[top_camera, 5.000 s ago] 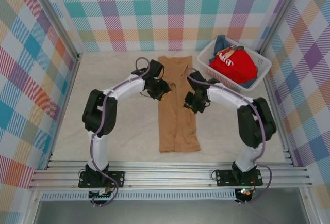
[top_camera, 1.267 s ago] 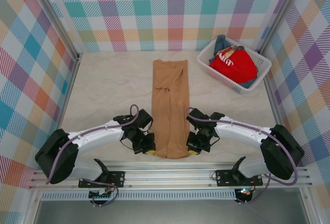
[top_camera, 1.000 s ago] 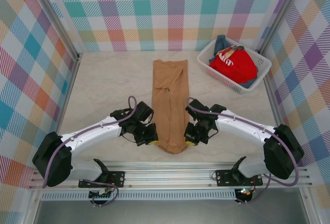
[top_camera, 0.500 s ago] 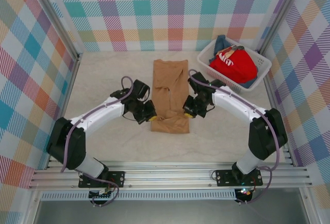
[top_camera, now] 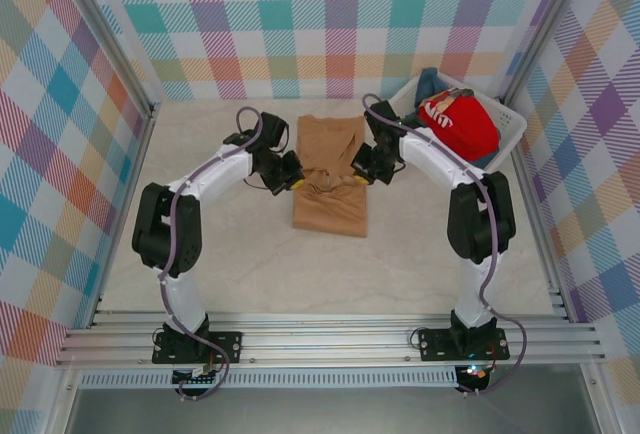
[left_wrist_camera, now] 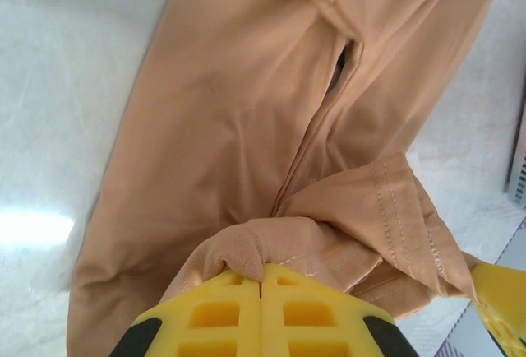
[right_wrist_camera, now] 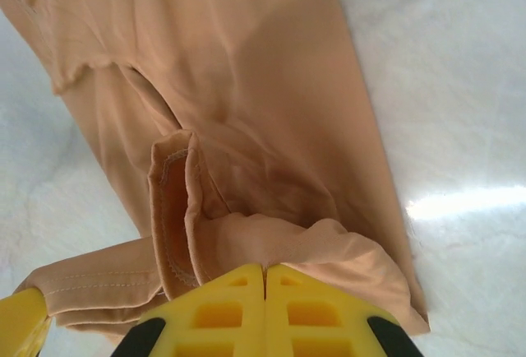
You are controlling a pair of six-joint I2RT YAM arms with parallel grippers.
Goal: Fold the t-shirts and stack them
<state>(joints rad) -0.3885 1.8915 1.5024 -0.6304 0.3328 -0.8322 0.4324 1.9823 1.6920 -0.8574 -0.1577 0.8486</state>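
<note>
Gripping the tan shirt (top_camera: 330,212), folded lengthwise on the table (top_camera: 220,254): left gripper (top_camera: 293,182) and right gripper (top_camera: 357,176), jaws closed tight on its doubled hem at either side. The red shirt (top_camera: 460,124) lies in the basket (top_camera: 512,132).

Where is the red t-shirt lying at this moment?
In the top view, the red t-shirt lies in the white basket at the table's far right corner, over a blue shirt, to the right of the right gripper.
</note>
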